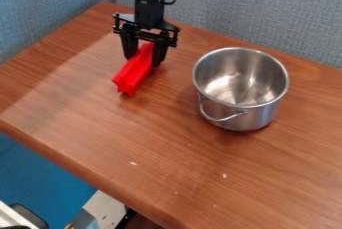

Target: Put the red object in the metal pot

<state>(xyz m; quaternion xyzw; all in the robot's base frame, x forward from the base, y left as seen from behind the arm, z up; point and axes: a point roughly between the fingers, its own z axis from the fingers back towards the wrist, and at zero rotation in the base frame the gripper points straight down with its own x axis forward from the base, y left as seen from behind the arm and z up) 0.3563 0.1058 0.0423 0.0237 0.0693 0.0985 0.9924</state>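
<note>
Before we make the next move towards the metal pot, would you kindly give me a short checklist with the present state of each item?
- Pincer closed on the red bar: ok, its fingers straddle the upper end.
- Bar raised off the wooden table: cannot tell from this view.
- Metal pot upright, mouth facing up: ok.
- Pot's mouth uncovered, interior free: ok.
- Bar above the pot: not ok, it is off to one side.
</note>
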